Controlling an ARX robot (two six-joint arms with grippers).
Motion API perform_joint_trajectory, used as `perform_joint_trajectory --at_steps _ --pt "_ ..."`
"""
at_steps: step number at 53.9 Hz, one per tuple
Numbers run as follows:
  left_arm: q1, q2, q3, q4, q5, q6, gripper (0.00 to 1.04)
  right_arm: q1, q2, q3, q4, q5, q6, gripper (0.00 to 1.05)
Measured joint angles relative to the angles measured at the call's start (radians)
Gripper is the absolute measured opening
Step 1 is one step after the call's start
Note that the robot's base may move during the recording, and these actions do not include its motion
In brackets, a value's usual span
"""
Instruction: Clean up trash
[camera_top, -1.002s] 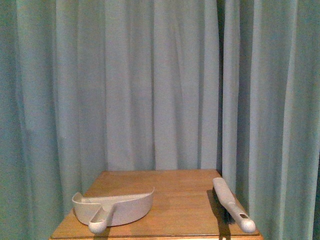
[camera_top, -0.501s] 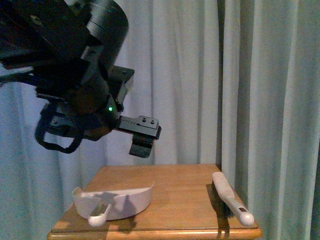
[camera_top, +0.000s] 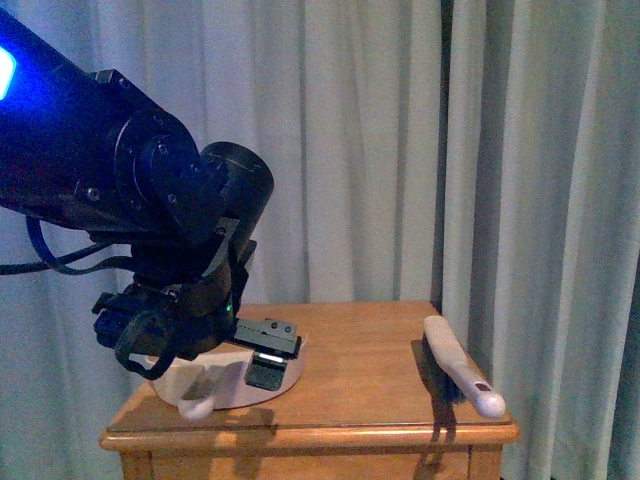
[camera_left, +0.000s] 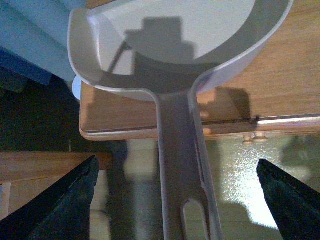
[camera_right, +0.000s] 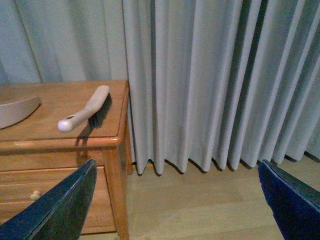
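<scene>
Left wrist view: the left tool hangs wide open and empty, fingers either side of the dustpan handle at the bench edge. A second ago the arm was higher; now it is down, so a grab looks near. I can't see the trash anywhere.

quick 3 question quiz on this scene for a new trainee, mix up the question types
1. True or false: the left hand is shut on the handle of the dustpan.
2. Where does the brush lie? A) on the table, near its right edge; B) inside the dustpan; C) on the floor.
3. Fill in: the right hand holds ____.

Key: 1 false, it is open and straddles the handle; 2 A; 3 nothing.
</scene>
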Motion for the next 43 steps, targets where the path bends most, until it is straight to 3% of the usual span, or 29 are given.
perform_joint_trajectory --at_steps 39,43 --pt "0.015 0.087 0.043 -0.010 0.007 -0.037 0.97 0.000 0.000 0.000 0.000 0.000 0.000 0.97" --pt "0.015 0.089 0.044 -0.010 0.007 -0.037 0.87 0.000 0.000 0.000 0.000 0.000 0.000 0.97"
